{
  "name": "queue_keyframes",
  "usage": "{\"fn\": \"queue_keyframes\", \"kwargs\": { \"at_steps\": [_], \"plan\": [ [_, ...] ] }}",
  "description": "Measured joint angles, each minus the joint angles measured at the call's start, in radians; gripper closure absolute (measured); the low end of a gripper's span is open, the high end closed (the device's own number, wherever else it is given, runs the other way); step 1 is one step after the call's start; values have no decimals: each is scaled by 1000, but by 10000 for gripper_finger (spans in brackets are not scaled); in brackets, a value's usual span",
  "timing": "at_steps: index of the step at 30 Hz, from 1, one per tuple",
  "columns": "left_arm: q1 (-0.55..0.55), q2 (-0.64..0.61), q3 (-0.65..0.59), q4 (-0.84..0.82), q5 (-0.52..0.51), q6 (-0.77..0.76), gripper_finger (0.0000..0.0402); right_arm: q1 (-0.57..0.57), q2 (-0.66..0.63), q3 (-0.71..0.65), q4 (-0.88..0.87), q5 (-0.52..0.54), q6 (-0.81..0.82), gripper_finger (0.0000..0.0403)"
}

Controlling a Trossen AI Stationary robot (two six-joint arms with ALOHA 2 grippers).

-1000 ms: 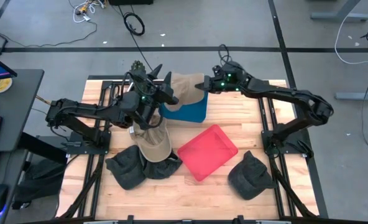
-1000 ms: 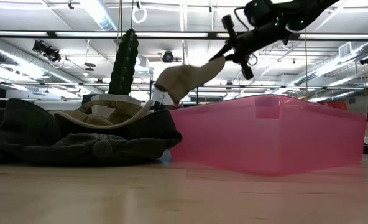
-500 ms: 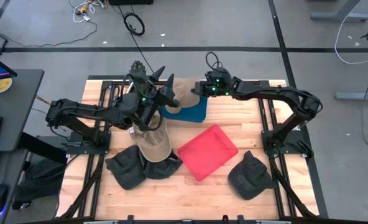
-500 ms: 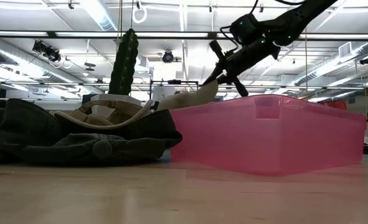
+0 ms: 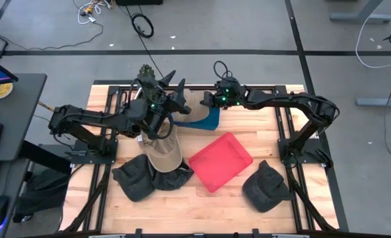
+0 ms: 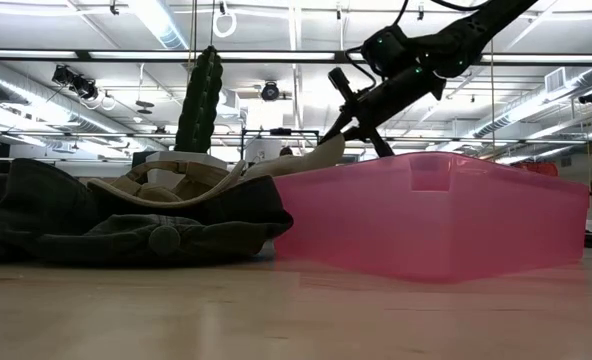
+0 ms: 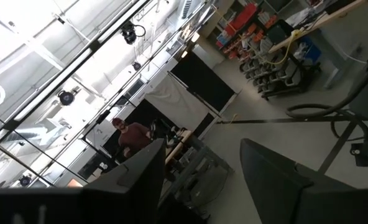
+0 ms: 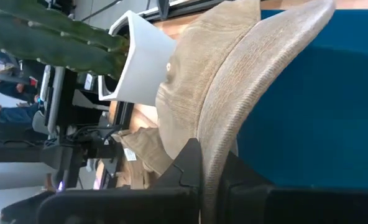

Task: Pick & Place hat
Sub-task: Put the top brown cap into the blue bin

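A tan corduroy hat (image 5: 191, 100) lies partly in the blue bin (image 5: 207, 119) at the table's far middle. In the right wrist view its crown (image 8: 187, 93) is on the side by the white pot, the brim between it and the bin's blue inside (image 8: 308, 106). My right gripper (image 5: 211, 99) is shut on its brim, as the low view (image 6: 361, 110) also shows. My left gripper (image 5: 173, 84) stands open just left of the bin, tipped upward, its wrist view (image 7: 199, 186) showing only the room. A second tan hat (image 5: 164, 156) lies on a pile of dark hats (image 5: 139, 180). My right gripper pinches the tan hat's brim (image 8: 216, 163) between its two fingers at the brim's edge, coming slanting down from the table's right. The brim (image 6: 321, 155) slopes down from the fingers; the crown lies low in the blue bin, partly seen left of the red tray in the low view.
A red tray (image 5: 220, 160) sits near the table's middle, filling the low view (image 6: 436, 210). One dark hat (image 5: 267, 187) lies near the right front. A cactus in a white pot (image 8: 140, 62) stands beside the bin, close to my left gripper. A person shows far off (image 7: 132, 134).
My right gripper has moved toward the table's left and down, still shut on the brim. The tan hat, which hung lifted above the bin, has come down; its crown now sits low in the blue bin with only the brim raised.
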Motion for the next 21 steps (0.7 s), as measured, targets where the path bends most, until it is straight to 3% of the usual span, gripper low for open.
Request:
{"fn": "queue_keyframes", "kwargs": {
  "at_steps": [8,21],
  "plan": [
    [0,0,0,0,0,0,191,-15,4,0,-6,-50,44,397],
    [-12,0,0,0,3,-26,191,-65,4,-126,152,-52,123,397]
  ]
}}
